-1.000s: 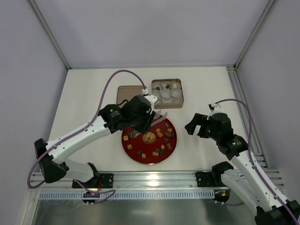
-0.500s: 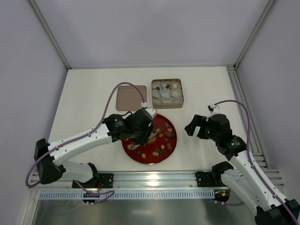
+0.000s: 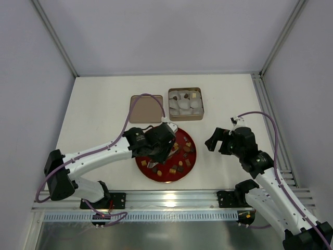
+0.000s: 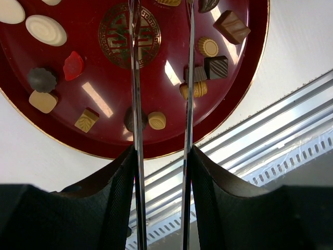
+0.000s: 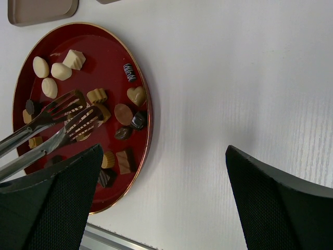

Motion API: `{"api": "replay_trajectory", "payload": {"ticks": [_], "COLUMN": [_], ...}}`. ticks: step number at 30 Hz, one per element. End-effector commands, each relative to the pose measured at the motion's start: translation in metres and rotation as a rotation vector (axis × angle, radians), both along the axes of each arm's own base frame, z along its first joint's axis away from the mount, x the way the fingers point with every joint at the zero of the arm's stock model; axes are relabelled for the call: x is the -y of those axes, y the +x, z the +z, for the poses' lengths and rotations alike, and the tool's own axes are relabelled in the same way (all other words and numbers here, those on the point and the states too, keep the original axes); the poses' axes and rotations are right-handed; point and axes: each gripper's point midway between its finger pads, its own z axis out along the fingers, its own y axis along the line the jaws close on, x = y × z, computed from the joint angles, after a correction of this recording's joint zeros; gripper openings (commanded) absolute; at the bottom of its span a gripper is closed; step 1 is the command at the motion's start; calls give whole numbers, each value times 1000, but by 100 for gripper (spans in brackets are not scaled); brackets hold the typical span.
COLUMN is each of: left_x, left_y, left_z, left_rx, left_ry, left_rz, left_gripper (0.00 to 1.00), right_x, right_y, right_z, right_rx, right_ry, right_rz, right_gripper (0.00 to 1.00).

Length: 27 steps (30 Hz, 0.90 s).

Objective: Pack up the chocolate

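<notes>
The chocolate (image 3: 177,159) lies as several dark, tan and cream pieces on a round red plate (image 3: 139,162). My left gripper (image 3: 156,147) hangs over the plate's left half, shut on a pair of metal tongs (image 4: 136,104). The tongs' slotted tips (image 5: 78,110) stand apart above the plate's middle with nothing between them. A tan round chocolate (image 4: 156,120) lies on the plate (image 4: 104,151) under the blades. My right gripper (image 3: 218,138) is open over bare table to the right of the plate (image 5: 106,57), holding nothing.
A metal tin (image 3: 186,103) with white paper cups and a few pieces in it stands behind the plate. Its tan lid (image 3: 145,108) lies flat to the left of it. An aluminium rail (image 3: 171,198) runs along the near edge.
My left arm has drawn back from the tin and lid towards the near side, bringing the tongs over the plate. The right arm has stayed still.
</notes>
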Motion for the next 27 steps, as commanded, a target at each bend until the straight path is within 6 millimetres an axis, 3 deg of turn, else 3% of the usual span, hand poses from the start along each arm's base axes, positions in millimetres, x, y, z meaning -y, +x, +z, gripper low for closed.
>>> {"api": "replay_trajectory", "payload": {"ticks": [1, 17, 27], "left_x": [10, 22, 20], "left_y": [4, 1, 2], "left_z": [3, -8, -7], "left_rx": [25, 7, 5], "left_ry": [-28, -13, 2], "left_rz": [-4, -38, -38], "left_gripper": [44, 42, 35], "right_x": [-1, -1, -1], "right_y": [4, 3, 4], "right_z": [8, 3, 3], "right_rx": [33, 26, 25], "right_ry": [13, 10, 10], "right_rz": [-3, -6, -9], "right_gripper": [100, 100, 100]}}
